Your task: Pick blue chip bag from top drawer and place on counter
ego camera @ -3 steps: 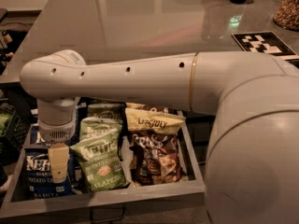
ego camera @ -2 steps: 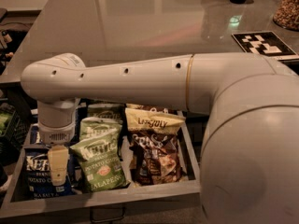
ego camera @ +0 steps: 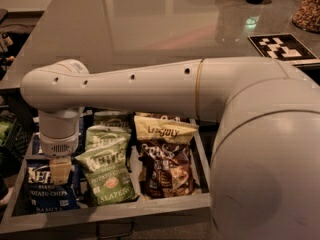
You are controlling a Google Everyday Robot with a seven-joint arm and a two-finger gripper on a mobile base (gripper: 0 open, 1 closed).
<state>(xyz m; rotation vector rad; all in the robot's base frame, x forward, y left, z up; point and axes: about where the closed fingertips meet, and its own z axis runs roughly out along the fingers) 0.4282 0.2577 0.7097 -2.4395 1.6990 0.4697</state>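
Camera view from above looks down on an open grey top drawer (ego camera: 150, 210) set below a glossy dark grey counter (ego camera: 150, 24). Several snack bags lie inside the drawer. At its front left corner lies the blue potato chip bag with white lettering (ego camera: 46, 194), flat on the drawer floor. Just to its right, touching it, lies a green jalapeño chip bag (ego camera: 107, 179), with a second green bag (ego camera: 108, 134) partly tucked behind it. Further right, a dark brown snack bag (ego camera: 167, 171) sits at the front, and its top part is yellow. A thick white robot arm (ego camera: 150, 86) crosses the scene from the right and bends down at its left end into the drawer. The tan gripper (ego camera: 60, 176) hangs straight down over the upper part of the blue bag, at or very near its surface; whether it is open, closed or gripping the bag cannot be told. On the counter at the far right lies a black-and-white checkered marker tile (ego camera: 282, 46).
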